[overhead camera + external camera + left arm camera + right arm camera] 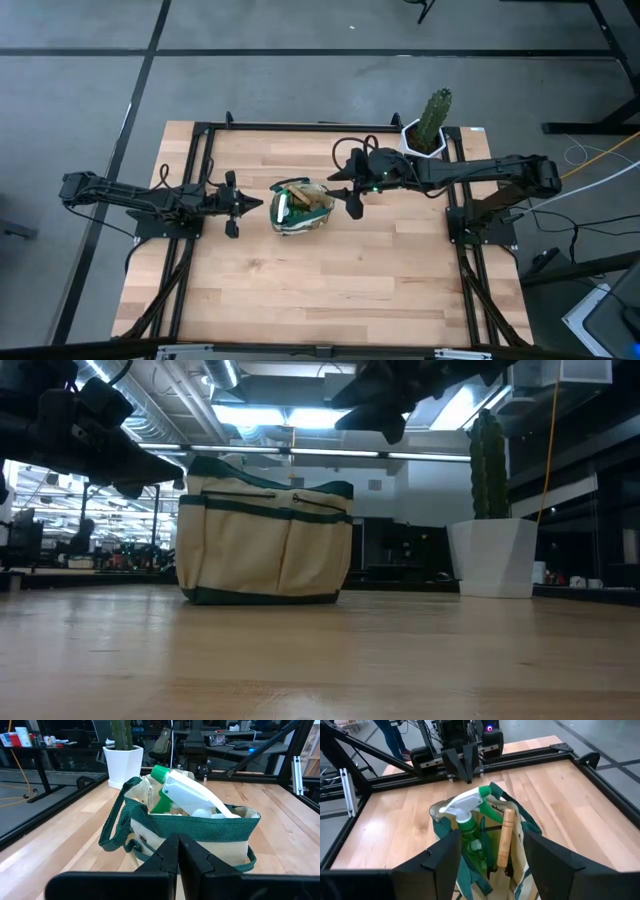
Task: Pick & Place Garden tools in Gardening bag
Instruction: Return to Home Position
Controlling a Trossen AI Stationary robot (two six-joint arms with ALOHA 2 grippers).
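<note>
Beside bag: left end effector, right end effector (neither touching).

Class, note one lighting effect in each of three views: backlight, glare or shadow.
Low view: ceiling lights backlight the scene, so the left arm and right arm read as dark shapes; the table shows a pale sheen. High view: even light across the bag. Left wrist view: the white sprayer is brightest.

A small beige fabric bag with dark green trim and handles is standing upright near the middle of the wooden tabletop, its mouth gaping open. A spray bottle with a white head and green neck is poking out of the top. Beside it, a pale wooden handle is standing nearly upright inside the bag.
</note>
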